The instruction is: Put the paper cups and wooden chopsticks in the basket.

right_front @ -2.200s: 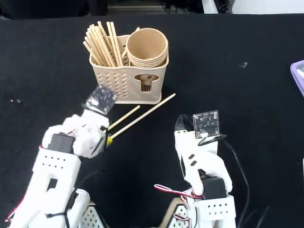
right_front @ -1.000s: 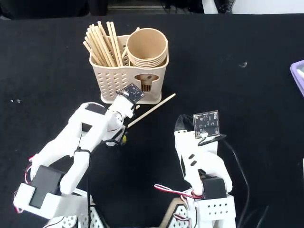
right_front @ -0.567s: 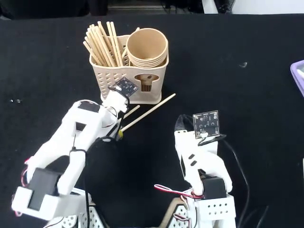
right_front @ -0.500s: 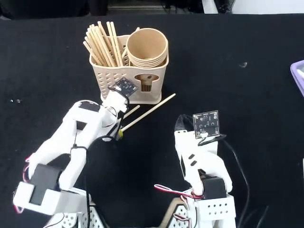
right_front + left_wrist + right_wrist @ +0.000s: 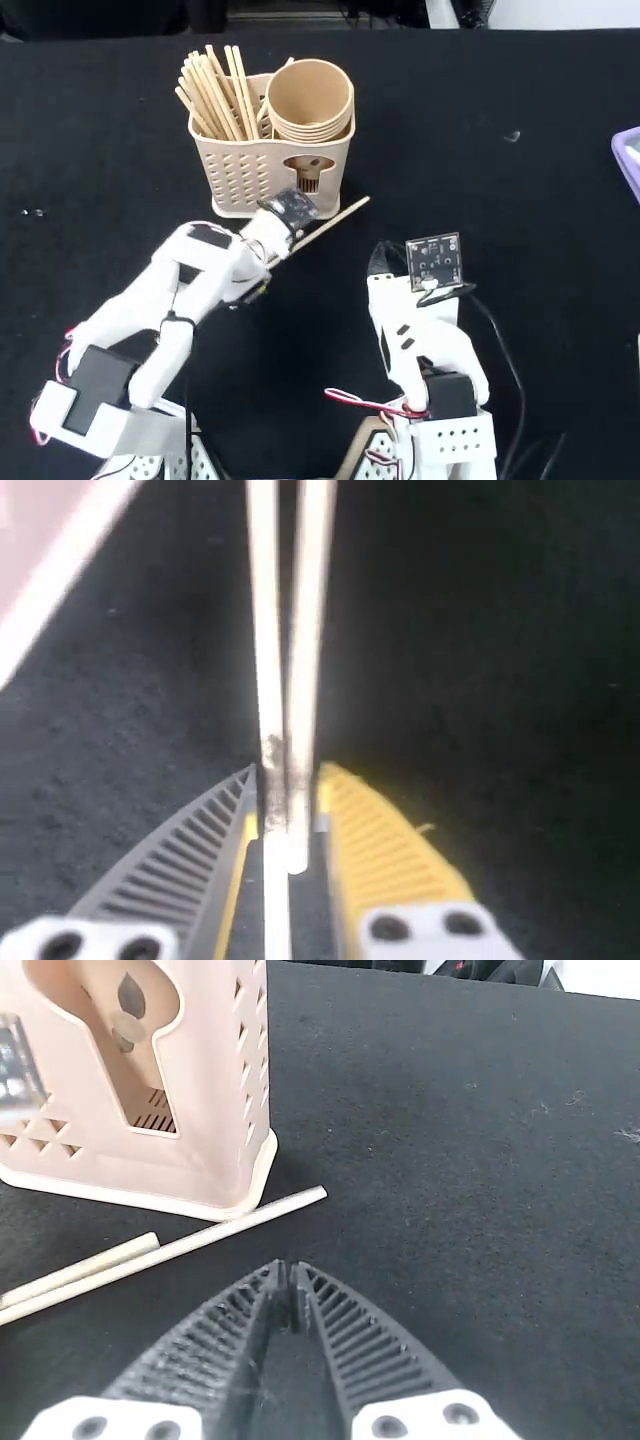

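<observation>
Your black tabletop [image 5: 500,250] has the basket [image 5: 240,170] standing toward the far side. It's got the stack of paper cups [image 5: 310,95] in one compartment and a bunch of wooden chopsticks [image 5: 210,90] upright in the other. Two loose chopsticks [image 5: 335,220] sit side by side just in front of the basket, and your left arm's fingers [image 5: 370,830] are clamped on their near ends. Your right arm's fingers [image 5: 340,1330] are pinched together on nothing, close to the sticks' far tips.
</observation>
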Controlling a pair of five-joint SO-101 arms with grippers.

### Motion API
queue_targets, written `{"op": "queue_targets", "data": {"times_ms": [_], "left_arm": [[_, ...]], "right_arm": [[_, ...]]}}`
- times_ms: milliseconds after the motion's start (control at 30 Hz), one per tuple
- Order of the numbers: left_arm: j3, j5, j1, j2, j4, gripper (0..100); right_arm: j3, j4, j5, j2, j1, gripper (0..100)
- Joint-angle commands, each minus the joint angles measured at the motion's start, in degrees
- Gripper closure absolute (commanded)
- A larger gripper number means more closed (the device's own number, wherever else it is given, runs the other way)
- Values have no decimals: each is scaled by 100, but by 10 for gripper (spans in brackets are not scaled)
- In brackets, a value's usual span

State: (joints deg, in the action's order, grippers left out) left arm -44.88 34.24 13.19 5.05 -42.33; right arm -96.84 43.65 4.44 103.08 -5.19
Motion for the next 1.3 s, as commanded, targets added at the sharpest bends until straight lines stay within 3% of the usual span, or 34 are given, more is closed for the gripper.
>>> {"op": "queue_targets", "data": {"times_ms": [0, 300, 700, 800, 900, 1000, 1267], "left_arm": [[-110, 97, -13, 53, -53, 960], [-549, 598, 127, 1697, -1398, 965], [-796, 2259, -1859, 4527, -3341, 970], [-681, 2391, -2325, 5363, -3587, 970], [-655, 2198, -2536, 6215, -3657, 970], [-629, 1565, -2536, 7059, -3490, 970], [-453, -932, -2536, 8264, -1538, 970]], "right_arm": [[31, -123, 70, 409, -88, 983], [31, -132, 70, 418, -88, 983], [31, -123, 70, 426, -62, 985], [31, -123, 70, 426, -62, 985], [31, -123, 70, 426, -62, 985], [31, -123, 70, 418, -62, 984], [31, -88, 70, 409, -79, 985]]}}
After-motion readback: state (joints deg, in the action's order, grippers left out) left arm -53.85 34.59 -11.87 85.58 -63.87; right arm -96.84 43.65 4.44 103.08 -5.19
